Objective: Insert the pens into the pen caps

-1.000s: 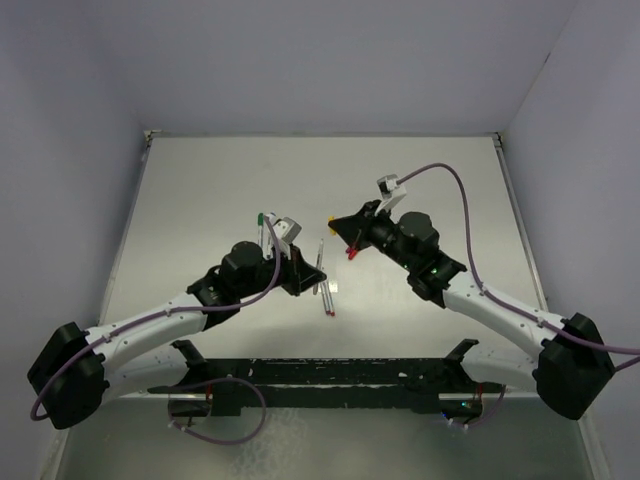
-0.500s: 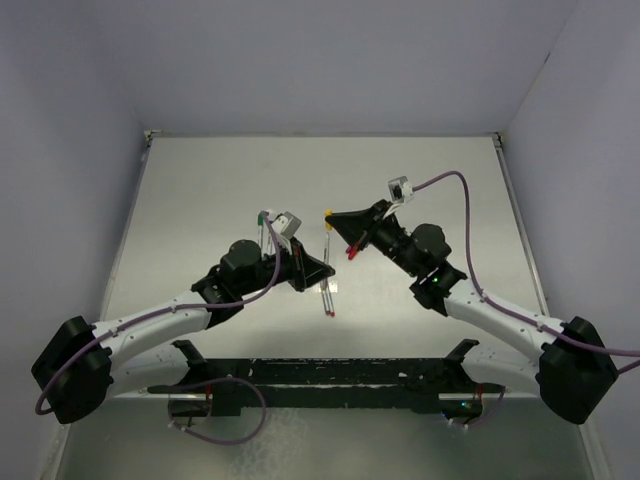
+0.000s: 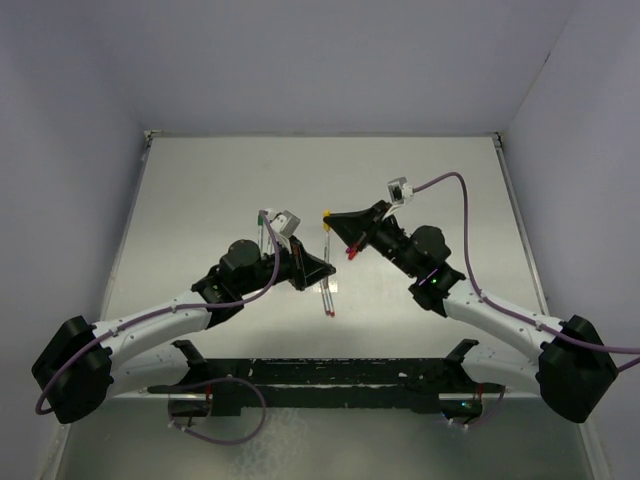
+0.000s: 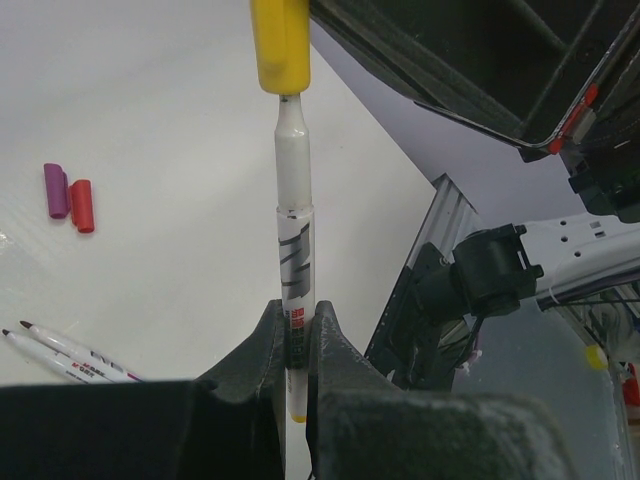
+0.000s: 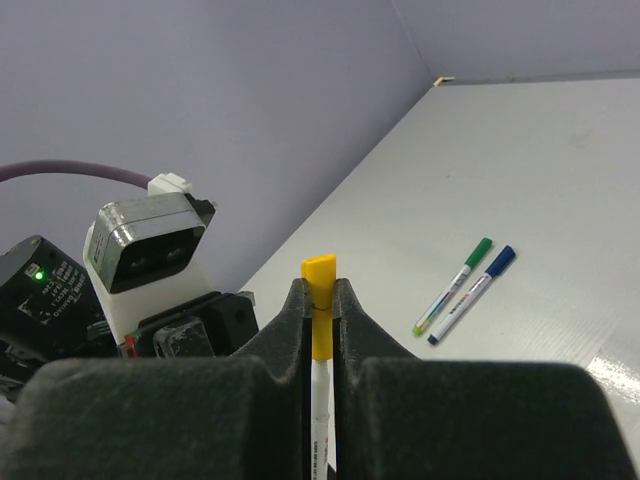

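1. Two uncapped whitish pens (image 4: pixel 70 352) lie side by side on the pale bench (image 3: pixel 200 200), nearest the arm bases. They are partly hidden by the gripper in the left wrist view, and their tip colours are hard to make out.
2. Left pincer (image 4: pixel 296 340) is clenched on a whitish-grey marker pen (image 4: pixel 295 250), held off the bench. The barrel's lower end is visible between the fingers.
3. A yellow plastic cap (image 4: pixel 279 45) sits over that pen's tip, with the narrow neck exposed below it.
4. Right pincer (image 5: pixel 320 300) is clamped on the yellow cap. Most of the barrel is in view below its fingers.
5. A purple stubby cap (image 4: pixel 55 190) and a red stubby cap (image 4: pixel 82 205) lie loose on the bench, side by side.
6. Farther out, a green-capped pen (image 5: pixel 455 285) and a blue-capped pen (image 5: pixel 475 292) lie close together on the bench. Their printing is too small to read.
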Available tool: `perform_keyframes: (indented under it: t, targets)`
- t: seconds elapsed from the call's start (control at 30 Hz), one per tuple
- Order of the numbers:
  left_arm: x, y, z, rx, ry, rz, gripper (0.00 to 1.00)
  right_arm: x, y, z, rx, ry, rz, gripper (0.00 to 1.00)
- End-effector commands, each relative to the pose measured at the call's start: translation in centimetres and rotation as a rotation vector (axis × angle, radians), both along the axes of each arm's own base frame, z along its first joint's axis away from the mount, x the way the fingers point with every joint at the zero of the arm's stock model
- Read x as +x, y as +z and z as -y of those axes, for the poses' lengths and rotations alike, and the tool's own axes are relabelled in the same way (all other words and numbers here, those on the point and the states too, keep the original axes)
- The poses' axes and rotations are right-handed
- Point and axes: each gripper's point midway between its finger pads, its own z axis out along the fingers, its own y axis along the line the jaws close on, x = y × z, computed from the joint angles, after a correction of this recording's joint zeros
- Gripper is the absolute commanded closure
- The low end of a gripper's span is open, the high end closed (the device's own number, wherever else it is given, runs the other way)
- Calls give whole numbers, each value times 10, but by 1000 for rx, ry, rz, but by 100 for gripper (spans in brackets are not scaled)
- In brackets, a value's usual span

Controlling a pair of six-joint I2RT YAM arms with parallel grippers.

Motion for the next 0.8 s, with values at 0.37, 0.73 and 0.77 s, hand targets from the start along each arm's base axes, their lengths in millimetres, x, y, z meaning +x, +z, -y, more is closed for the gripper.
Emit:
perform_keyframes:
  t: [0.37, 0.73, 0.77]
  targets:
    - [4, 21, -2, -52, 30, 57, 100, -10, 8, -6, 25, 45, 29, 100]
    - [6, 39, -8, -111, 69, 91, 100, -21, -9, -19, -8, 111, -1, 100]
    - [7, 43, -10, -122, 77, 100, 100, -22, -12, -21, -14, 121, -5, 100]
